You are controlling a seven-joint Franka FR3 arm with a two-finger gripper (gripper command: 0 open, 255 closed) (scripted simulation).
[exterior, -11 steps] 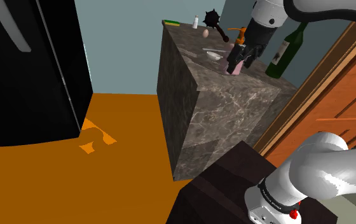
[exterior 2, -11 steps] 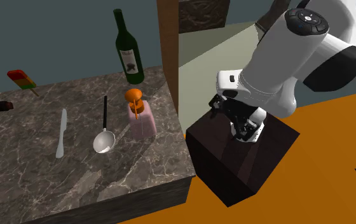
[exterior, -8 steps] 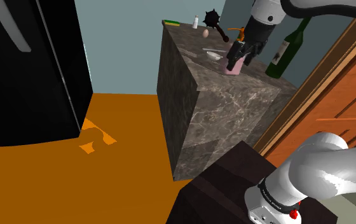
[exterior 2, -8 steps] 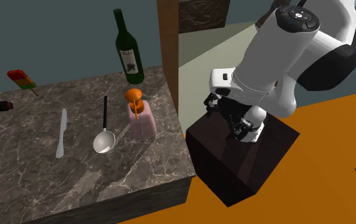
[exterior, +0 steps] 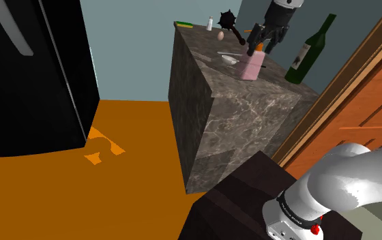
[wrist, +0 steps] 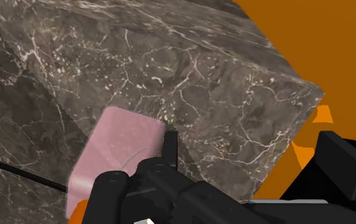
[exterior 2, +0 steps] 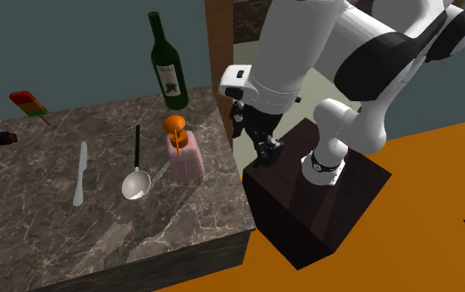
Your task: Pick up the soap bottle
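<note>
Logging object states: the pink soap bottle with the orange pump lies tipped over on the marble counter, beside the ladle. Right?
Not tipped over: the pink soap bottle stands upright on the marble counter, beside the ladle, as the second exterior view shows.

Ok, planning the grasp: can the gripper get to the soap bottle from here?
Probably yes: the gripper hangs off to the side of the soap bottle, nothing between; ladle and wine bottle stand apart from it.

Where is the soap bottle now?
Second exterior view: the pink soap bottle stands near the counter's right edge, right of the ladle, in front of the wine bottle.
</note>
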